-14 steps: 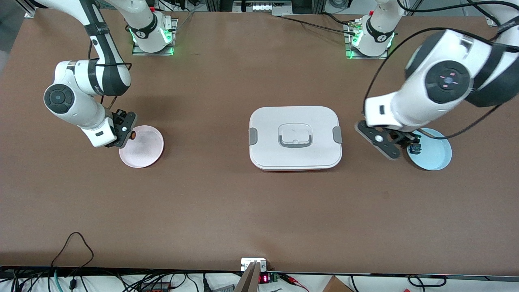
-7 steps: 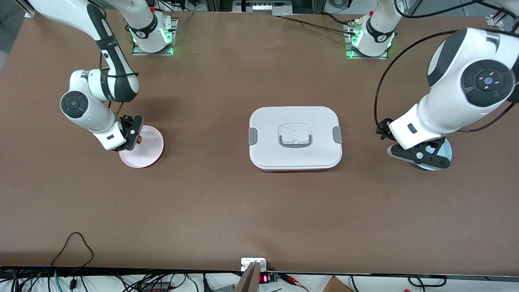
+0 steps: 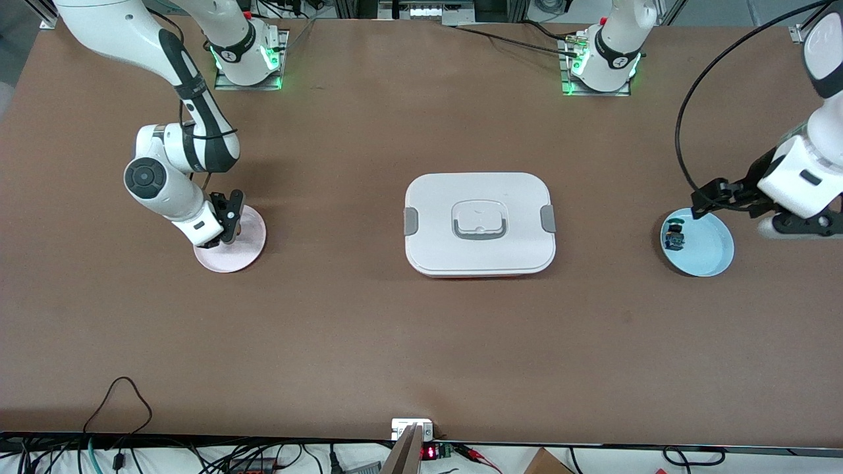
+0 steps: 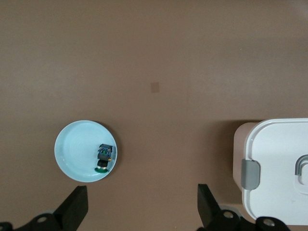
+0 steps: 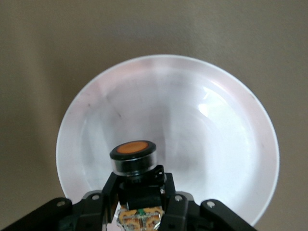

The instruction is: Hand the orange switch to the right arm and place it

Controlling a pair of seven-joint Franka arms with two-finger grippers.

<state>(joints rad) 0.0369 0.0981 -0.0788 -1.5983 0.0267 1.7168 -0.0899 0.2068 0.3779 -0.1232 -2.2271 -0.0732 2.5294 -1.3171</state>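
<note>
Since the earlier frames, the right end effector (image 3: 232, 212) has been carried farther over the pink plate (image 3: 253, 238), and the left end effector (image 3: 800, 226) has been withdrawn off the blue plate (image 3: 708, 253), its fingers spread wide and empty. The orange switch (image 5: 133, 155) is clamped in the right end effector, apparently just above the plate's bowl. For a clean placement, it should be lowered until seated, then released without tipping. The green-topped switch (image 3: 674, 236) is left uncovered on the blue plate.
</note>
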